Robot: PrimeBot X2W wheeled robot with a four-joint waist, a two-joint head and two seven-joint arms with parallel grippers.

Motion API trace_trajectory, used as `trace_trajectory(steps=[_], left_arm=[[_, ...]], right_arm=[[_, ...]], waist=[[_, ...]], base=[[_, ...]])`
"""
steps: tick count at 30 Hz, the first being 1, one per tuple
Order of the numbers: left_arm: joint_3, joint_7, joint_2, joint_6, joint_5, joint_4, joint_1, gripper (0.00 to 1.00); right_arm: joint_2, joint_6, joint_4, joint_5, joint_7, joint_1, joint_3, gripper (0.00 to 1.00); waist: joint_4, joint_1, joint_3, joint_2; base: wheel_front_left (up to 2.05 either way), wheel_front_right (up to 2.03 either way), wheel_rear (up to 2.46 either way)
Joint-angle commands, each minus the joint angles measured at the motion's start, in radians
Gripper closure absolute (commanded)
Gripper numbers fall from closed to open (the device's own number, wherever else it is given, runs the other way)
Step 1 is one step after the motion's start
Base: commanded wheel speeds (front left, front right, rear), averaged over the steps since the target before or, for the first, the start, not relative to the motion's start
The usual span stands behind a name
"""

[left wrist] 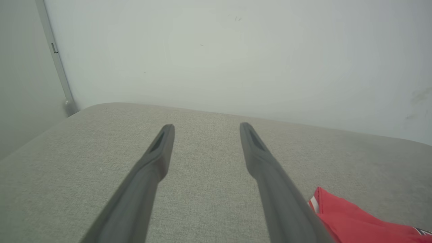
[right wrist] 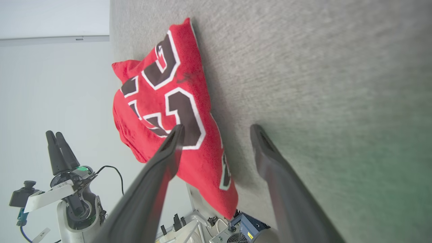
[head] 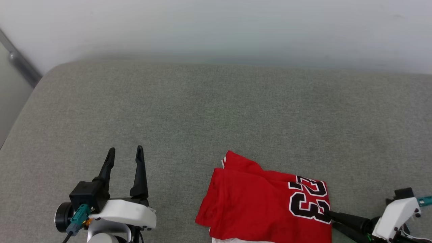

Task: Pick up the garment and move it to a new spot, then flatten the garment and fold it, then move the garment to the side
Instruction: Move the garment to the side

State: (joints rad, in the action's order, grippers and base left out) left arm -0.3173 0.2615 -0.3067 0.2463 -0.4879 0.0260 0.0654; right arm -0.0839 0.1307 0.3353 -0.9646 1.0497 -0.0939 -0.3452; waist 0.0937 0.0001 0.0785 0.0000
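Note:
The garment (head: 263, 202), a red jersey with a black-and-white "23", lies folded on the grey cushion (head: 216, 111) near its front edge; a strip of white peeks out underneath. My right gripper (head: 330, 218) reaches in from the right at the garment's right edge. In the right wrist view this gripper (right wrist: 217, 127) is open, one finger over the "23" on the garment (right wrist: 168, 101), the other over bare cushion. My left gripper (head: 125, 149) stands open and empty left of the garment, fingers apart (left wrist: 206, 126). A corner of the garment (left wrist: 354, 222) shows at lower right.
A pale wall (head: 216, 27) runs behind the cushion. A metal rail (head: 20, 62) slants past the cushion's rounded left corner. In the right wrist view, my left arm's base (right wrist: 67, 202) and a small fan box (right wrist: 236, 229) sit beyond the cushion's front edge.

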Motion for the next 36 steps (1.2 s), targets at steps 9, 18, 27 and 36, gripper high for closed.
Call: trace_trajectory(steps=[9,18,27,36], left_arm=[[0.002,0.005,0.019,-0.035,0.023,0.041,0.067,0.00],[0.015,0.005,0.013,-0.059,0.036,0.067,0.037,0.00],[-0.006,0.004,0.006,-0.089,0.055,0.054,0.050,0.00],[-0.017,-0.003,-0.006,-0.096,0.084,0.010,0.126,0.00]], right_arm=[[0.026,-0.001,0.113,-0.046,-0.027,-0.073,0.120,1.00],[-0.072,0.000,0.054,0.025,-0.155,-0.093,0.275,1.00],[-0.226,0.000,0.063,0.250,-0.299,-0.156,0.398,1.00],[-0.284,0.000,0.121,0.315,-0.365,-0.335,0.454,1.00]], waist=[[0.042,-0.0001,0.054,0.0000],[0.003,-0.0001,-0.016,0.0000],[-0.128,-0.0001,-0.016,0.0000],[-0.348,-0.0001,0.130,0.0000]], base=[[0.00,0.00,0.00],[0.00,0.00,0.00],[0.00,0.00,0.00],[0.00,0.00,0.00]])
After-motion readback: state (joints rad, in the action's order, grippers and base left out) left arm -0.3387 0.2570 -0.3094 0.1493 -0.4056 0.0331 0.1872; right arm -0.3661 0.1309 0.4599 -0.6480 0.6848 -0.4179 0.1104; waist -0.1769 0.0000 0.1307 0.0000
